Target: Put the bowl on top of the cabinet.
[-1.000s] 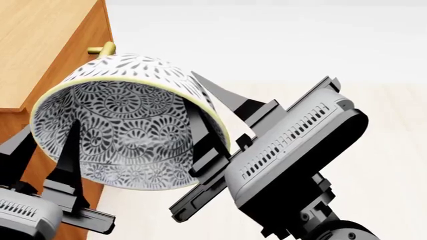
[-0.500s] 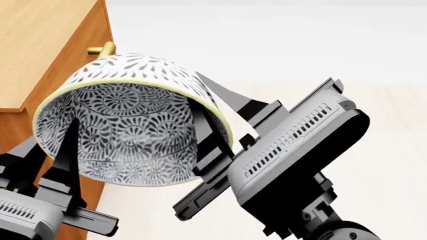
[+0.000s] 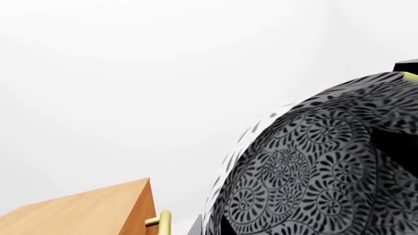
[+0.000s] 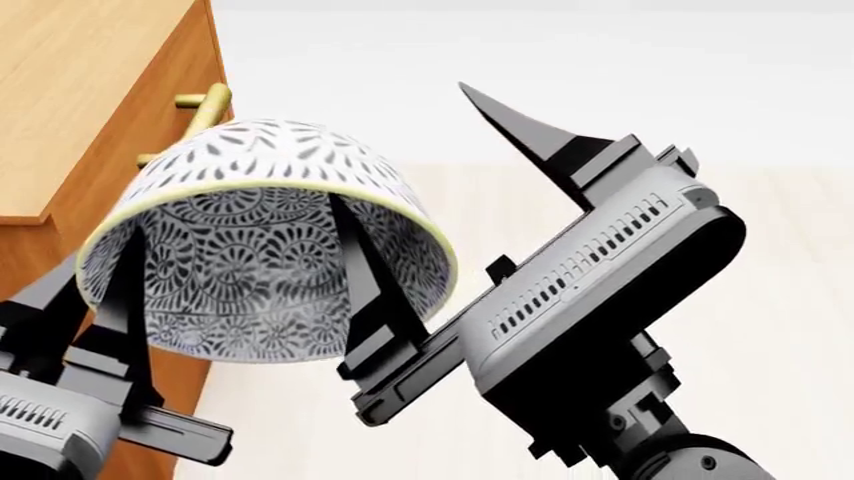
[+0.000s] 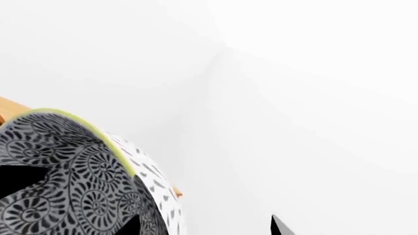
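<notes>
The bowl [image 4: 267,190], white with a dense dark floral pattern and a yellowish rim, hangs tipped with its opening facing down and toward the head camera, beside the cabinet [image 4: 80,90] and below its light top. My left gripper [image 4: 107,258] is shut on the bowl's rim, with one finger inside and one outside. My right gripper [image 4: 400,145] is open: one finger reaches inside the bowl, and the other stands well clear of the outer wall. The left wrist view shows the bowl [image 3: 313,166], the cabinet [image 3: 85,215] and my left gripper [image 3: 210,230]. The right wrist view shows the bowl [image 5: 65,186] and my right gripper [image 5: 205,229].
A brass bar handle [image 4: 200,105] juts from the cabinet front just behind the bowl; the same brass bar handle [image 3: 163,223] shows in the left wrist view. A pale floor [image 4: 747,150] lies to the right, below a white wall.
My right gripper has opened, and its outer finger has swung up and away from the bowl's wall. The bowl has tipped so its opening faces further down, uncovering more of the handle.
</notes>
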